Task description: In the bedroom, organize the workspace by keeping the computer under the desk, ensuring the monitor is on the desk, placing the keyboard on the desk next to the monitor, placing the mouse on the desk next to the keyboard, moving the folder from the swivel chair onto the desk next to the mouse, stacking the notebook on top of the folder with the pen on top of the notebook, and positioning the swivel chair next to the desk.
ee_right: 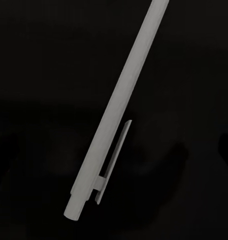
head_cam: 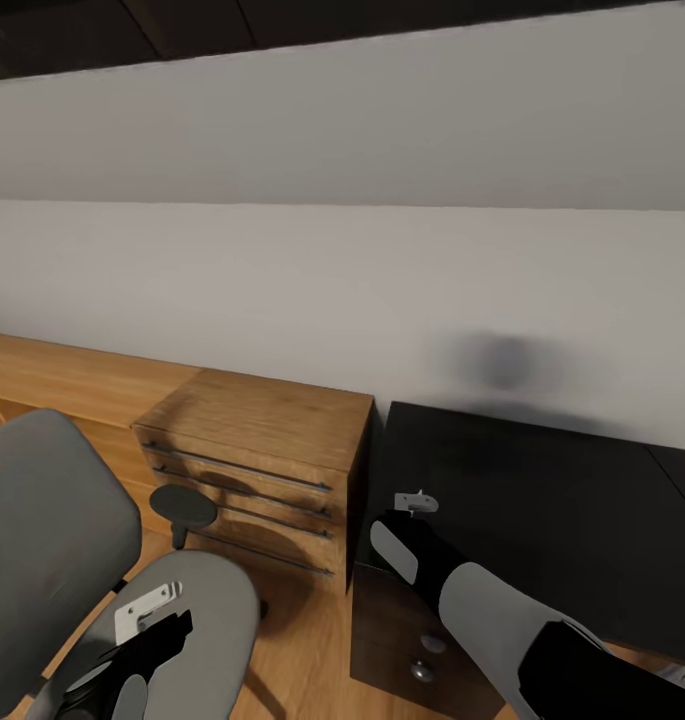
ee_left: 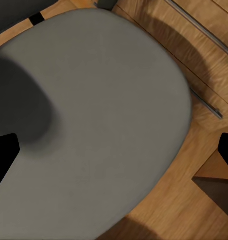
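Note:
The white pen [ee_right: 116,115] lies flat on the glossy black desk [ee_right: 44,75], seen from close above and centred between the fingers of my right gripper [ee_right: 114,150], which is open. My right gripper [head_cam: 414,500] hangs low over the desk [head_cam: 542,500] near its left edge. The swivel chair [head_cam: 42,510] stands at the lower left, and its bare grey seat [ee_left: 94,100] lies under my left gripper [ee_left: 114,150]. My left gripper [head_cam: 182,622] is open with nothing in it, a little above the seat.
A light wooden drawer chest [head_cam: 262,450] stands against the wall between the chair and the desk. The desk's black drawer unit [head_cam: 402,640] is below my right arm. A round black armrest [head_cam: 182,505] sticks up beside the seat. Wooden floor [head_cam: 302,640] shows between them.

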Robot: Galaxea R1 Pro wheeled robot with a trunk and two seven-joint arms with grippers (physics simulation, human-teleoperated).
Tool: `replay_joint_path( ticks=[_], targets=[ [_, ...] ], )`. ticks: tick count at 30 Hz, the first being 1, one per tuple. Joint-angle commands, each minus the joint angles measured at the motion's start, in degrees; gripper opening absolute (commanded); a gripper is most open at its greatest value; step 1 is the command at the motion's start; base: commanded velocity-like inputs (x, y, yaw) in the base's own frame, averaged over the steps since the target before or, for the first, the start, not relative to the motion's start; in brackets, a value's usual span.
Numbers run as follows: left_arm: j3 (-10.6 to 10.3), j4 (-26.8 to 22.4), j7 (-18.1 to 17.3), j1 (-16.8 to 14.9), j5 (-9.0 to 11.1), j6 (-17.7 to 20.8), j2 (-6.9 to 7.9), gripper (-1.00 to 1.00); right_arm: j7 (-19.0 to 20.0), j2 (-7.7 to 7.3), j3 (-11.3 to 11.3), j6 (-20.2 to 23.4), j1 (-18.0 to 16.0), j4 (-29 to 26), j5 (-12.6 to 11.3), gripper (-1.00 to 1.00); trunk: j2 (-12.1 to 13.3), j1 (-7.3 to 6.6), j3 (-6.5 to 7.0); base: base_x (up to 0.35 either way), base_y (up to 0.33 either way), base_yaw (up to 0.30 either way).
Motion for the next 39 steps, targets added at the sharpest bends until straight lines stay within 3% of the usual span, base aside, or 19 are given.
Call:
replay_joint_path(
  ticks=[1, 24, 30, 39],
  targets=[
    [0.03, -0.11, 0.44, 0.0, 0.61, 0.14, -0.02, 1.0, -0.3, 0.0, 0.32, 0.4, -0.07, 0.01, -0.1, 1.0, -0.04, 0.01, -0.05, 0.0, 0.0, 0.0],
    [0.08, -0.13, 0.44, 0.0, 0.61, 0.14, 0.01, 1.0, -0.3, 0.0, 0.31, 0.4, -0.07, 0.08, -0.1, 1.0, -0.04, 0.01, -0.05, 0.0, 0.0, 0.0],
    [0.09, -0.12, 0.44, 0.0, 0.61, 0.17, -0.01, 1.0, -0.3, 0.0, 0.31, 0.4, -0.07, 0.08, -0.1, 1.0, -2.44, 1.32, -1.13, 0.0, 0.0, 0.0],
    [0.08, -0.05, 0.44, 0.0, 0.61, 0.28, 0.0, 1.0, -0.3, 0.0, 0.31, 0.45, -0.07, 0.11, -0.1, 1.0, -2.44, 1.32, -1.13, 0.0, 0.0, 0.0]
  ],
)
